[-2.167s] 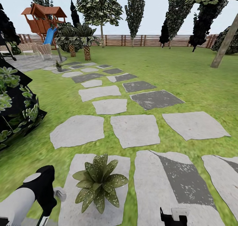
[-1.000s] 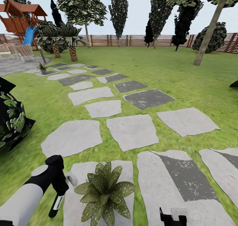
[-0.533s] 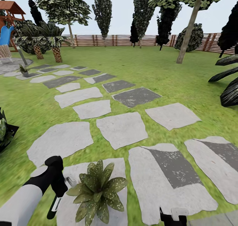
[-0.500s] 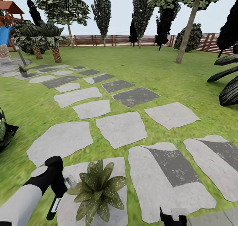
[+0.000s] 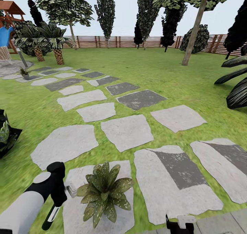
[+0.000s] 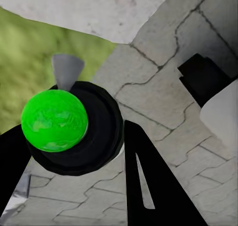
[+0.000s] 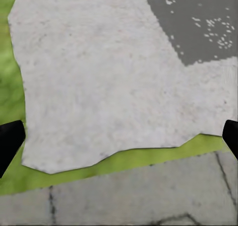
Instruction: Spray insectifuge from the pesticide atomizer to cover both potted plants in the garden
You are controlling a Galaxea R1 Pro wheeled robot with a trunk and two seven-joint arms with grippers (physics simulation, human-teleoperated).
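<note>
- The pesticide atomizer (image 6: pixel 67 124) is held between the fingers of the left gripper (image 6: pixel 74 186), its bright green top and dark round body seen in the left wrist view, with a pale nozzle tip above grass and paving.
- In the head view, the left gripper (image 5: pixel 60 196) is seen just beside a potted plant (image 5: pixel 103 191), whose leaves are dotted with whitish specks.
- The plant is set on a grey stepping stone (image 5: pixel 77 217) in the garden lawn (image 5: pixel 164 76).
- The right gripper (image 7: pixel 119 137) is spread wide and empty over a pale stone (image 7: pixel 109 72).
- A slatted wooden fence (image 5: pixel 123 41) and dark trees (image 5: pixel 106 11) are seen beyond.
</note>
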